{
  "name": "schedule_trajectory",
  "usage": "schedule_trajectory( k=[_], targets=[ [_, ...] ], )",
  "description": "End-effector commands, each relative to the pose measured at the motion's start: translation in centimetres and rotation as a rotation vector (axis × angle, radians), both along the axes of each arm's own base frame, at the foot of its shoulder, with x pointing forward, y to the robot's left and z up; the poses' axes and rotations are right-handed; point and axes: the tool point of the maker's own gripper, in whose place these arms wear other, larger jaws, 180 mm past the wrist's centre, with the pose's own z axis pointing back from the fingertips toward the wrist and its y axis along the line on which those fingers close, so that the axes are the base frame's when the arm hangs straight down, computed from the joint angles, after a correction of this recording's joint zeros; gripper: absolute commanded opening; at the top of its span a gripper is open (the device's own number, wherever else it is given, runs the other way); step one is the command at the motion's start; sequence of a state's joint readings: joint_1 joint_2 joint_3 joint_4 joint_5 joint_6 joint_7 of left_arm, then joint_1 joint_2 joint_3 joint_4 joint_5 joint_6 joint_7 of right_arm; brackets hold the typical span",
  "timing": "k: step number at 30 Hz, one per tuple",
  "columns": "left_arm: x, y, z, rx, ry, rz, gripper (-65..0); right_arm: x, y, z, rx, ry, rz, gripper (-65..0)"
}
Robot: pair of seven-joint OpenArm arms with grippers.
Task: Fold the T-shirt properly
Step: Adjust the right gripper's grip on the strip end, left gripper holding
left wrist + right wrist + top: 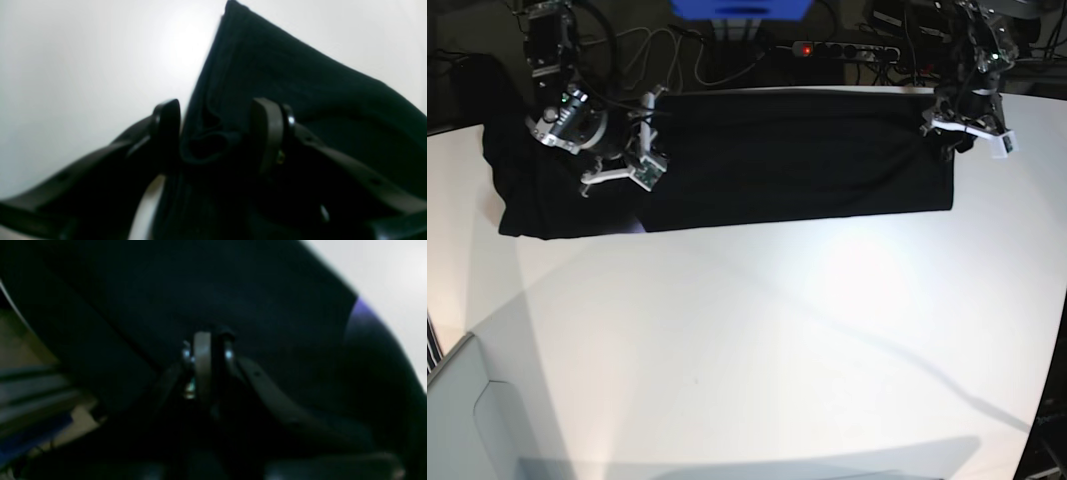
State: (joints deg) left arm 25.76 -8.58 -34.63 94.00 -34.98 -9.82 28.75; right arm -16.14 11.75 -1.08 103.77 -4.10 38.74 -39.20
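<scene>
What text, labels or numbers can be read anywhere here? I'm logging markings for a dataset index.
None can be read.
T-shirt: plain black cloth, no lettering showing.
Power strip behind the table: only a red light, any marking too small.
Wrist views: too blurred and dark.

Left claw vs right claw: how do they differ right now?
Left claw stands open, a bunched fold of the T-shirt between its fingers; right claw is shut on the cloth. In the base view, left sits at the shirt's right end, right over its left part. Both are at the T-shirt.
</scene>
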Motion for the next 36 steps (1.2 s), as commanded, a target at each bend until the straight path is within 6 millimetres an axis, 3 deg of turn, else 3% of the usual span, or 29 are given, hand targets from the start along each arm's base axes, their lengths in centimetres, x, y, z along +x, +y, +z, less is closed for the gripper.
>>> schedule_trajectory(
  k=[1, 4, 6, 10, 14, 20, 28, 31, 36],
  targets=[
    [0.4, 0.5, 0.9, 0.017, -0.032, 0.0, -32.4, 0.2, 0.7, 1.1, 0.035, -0.033, 0.027, -47.8],
    [0.4, 0.5, 0.9, 0.017, -0.032, 0.0, -32.4, 0.5, 0.6, 1.7, 0.037, -0.053, 0.022, -32.3],
    [0.4, 0.5, 0.9, 0.017, -0.032, 0.0, -32.4, 0.6, -0.2, 2.5, 0.031, -0.075, -0.004, -27.1],
    [0.1, 0.5, 0.7, 0.017, -0.023, 0.0, -32.4, 1.7, -2.4, 5.7, 0.03, -0.177, -0.124, -26.4],
    [0.0, 0.3, 0.9, 0.02, -0.026, -0.005, -32.3, 1.9, -6.2, 6.1, 0.005, -0.194, -0.276, -26.4],
    [-0.6, 0.3, 0.7, 0.02, -0.009, -0.007, -32.3, 1.9, -10.4, 3.4, -0.013, -0.124, -0.424, -26.5],
    [-0.7, 0.3, 0.6, 0.019, -0.007, -0.006, -32.3, 2.3, -12.3, 0.0, -0.004, -0.032, -0.478, -26.5],
    [-0.8, 0.4, 0.4, 0.017, -0.002, -0.004, -32.3, 2.3, -12.3, 0.0, -0.003, -0.03, -0.478, -31.8],
    [-0.8, 0.3, 0.4, 0.015, -0.002, -0.003, -32.3, 2.4, -12.2, 0.1, -0.002, -0.034, -0.479, -61.1]
  ],
)
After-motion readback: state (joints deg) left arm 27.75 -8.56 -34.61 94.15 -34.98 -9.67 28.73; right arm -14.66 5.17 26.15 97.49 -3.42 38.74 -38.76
